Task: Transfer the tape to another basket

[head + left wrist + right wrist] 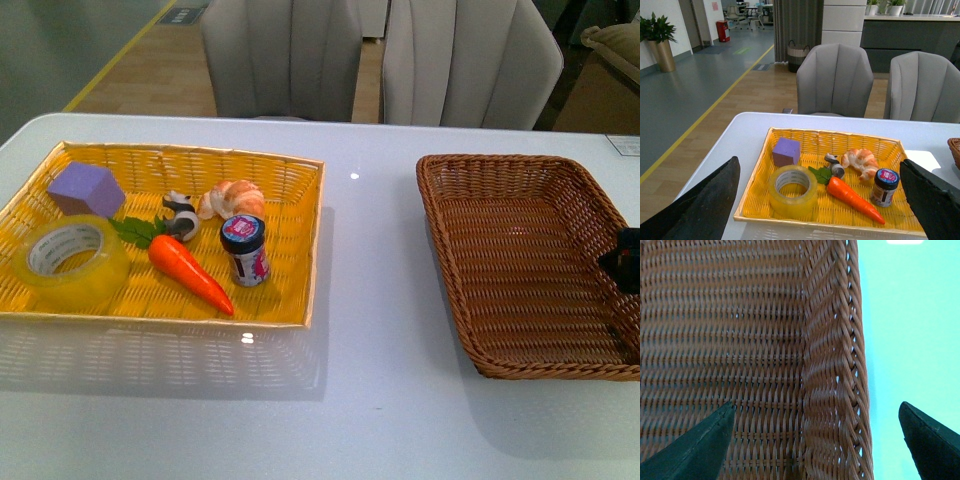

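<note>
Yellow basket (285, 250) holds tape (85, 285), carrot (190, 272), jar (244, 250); brown basket (520, 250) apart.

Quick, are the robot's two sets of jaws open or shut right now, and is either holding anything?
Left gripper: jaws open wide, holding nothing.
Right gripper: jaws open wide, holding nothing, over the brown basket.

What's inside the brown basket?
The basket looks empty: bare woven floor. The right gripper hides a small patch by the right wall in the front view.
</note>
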